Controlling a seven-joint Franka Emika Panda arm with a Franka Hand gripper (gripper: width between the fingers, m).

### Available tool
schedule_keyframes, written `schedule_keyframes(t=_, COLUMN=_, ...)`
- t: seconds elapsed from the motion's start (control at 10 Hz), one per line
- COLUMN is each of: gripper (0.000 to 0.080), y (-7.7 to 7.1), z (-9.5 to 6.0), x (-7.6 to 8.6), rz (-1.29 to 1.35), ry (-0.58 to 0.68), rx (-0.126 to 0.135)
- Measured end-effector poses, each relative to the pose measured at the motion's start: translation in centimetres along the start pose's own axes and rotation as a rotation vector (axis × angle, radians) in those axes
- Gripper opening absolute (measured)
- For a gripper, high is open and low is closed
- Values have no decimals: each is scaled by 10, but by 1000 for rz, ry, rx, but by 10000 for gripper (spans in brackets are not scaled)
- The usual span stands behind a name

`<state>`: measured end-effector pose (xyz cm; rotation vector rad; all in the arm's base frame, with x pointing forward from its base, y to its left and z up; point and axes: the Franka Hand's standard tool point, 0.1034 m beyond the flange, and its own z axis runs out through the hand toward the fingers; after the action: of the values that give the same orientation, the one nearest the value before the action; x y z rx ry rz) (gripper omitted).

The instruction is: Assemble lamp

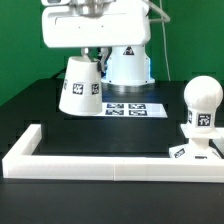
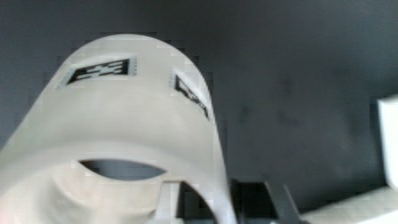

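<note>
The white cone-shaped lamp shade with square tags hangs tilted from my gripper at the back of the black table, towards the exterior view's left. In the wrist view the shade fills the left half of the picture, and my gripper is shut on its rim wall, one finger inside the opening and one outside. The round-headed bulb stands upright on the flat square base at the exterior view's right, far from the gripper.
The marker board lies flat just to the right of the shade. The long white border rail runs along the front and turns back at the left. The arm's white pedestal stands behind.
</note>
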<state>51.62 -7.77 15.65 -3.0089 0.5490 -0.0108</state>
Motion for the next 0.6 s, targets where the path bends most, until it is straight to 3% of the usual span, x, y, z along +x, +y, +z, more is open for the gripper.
schedule_keyframes(t=0.2, gripper=44, y=-21, z=-23, x=19, rz=53, ry=5, rx=16)
schedule_keyframes(t=0.6, gripper=44, y=-18, z=-18, x=16, rz=44, ry=3, rx=11)
